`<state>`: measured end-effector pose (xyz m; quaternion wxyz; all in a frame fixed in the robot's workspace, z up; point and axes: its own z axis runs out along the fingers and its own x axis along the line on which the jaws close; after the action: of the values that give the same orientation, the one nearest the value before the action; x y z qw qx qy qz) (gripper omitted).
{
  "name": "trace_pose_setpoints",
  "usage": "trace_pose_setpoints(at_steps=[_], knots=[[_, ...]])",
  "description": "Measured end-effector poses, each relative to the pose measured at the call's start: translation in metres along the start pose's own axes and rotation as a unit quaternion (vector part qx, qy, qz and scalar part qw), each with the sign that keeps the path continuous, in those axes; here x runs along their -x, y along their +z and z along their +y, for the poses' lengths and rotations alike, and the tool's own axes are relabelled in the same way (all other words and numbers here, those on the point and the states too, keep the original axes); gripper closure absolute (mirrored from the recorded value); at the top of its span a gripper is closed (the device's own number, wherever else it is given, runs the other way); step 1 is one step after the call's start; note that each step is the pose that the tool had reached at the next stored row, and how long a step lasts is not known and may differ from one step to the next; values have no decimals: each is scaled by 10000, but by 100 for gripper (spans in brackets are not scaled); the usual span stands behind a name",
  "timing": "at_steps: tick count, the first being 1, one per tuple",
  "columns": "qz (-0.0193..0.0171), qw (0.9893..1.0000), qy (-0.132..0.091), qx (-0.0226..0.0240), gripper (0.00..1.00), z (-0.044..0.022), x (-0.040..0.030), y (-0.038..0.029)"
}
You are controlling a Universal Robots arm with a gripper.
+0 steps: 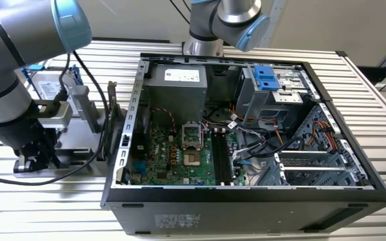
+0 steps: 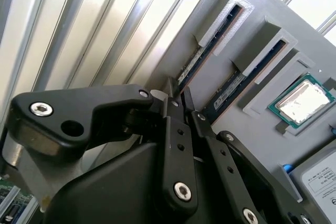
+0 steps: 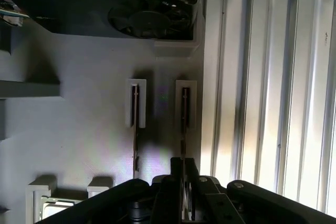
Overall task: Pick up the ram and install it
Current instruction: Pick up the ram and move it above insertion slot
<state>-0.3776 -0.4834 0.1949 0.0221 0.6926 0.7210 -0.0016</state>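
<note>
At the exterior view's left, my tool (image 3: 184, 165) is pinched narrow on the ram (image 3: 184, 109) standing in its grey holder (image 3: 79, 129).

A slatted aluminium table (image 1: 45, 206) is carrying an open desktop computer case (image 1: 247, 207), which is lying on its side. Just beside the case, to the exterior view's left of it, a grey parts holder (image 1: 79, 133) is resting on the slats.
</note>
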Motion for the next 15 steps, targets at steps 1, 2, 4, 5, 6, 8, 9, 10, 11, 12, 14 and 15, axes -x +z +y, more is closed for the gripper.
trace_pose_setpoints(at_steps=[1,2,4,5,6,8,9,10,11,12,14,15], knots=[[0,10000,0,1,100,1,0,-9],[0,10000,-1,0,100,1,1,-20],[0,10000,-1,1,100,2,2,-39],[0,10000,0,0,100,2,2,-48],[0,10000,0,0,100,2,2,-57],[1,10000,1,1,100,2,2,-69],[1,10000,1,2,100,2,2,-72],[1,10000,1,1,100,2,2,-76],[0,10000,0,1,100,2,2,-80],[1,10000,1,1,100,2,2,-83],[0,10000,0,0,100,3,3,-93],[0,10000,-1,0,100,3,4,-98]])
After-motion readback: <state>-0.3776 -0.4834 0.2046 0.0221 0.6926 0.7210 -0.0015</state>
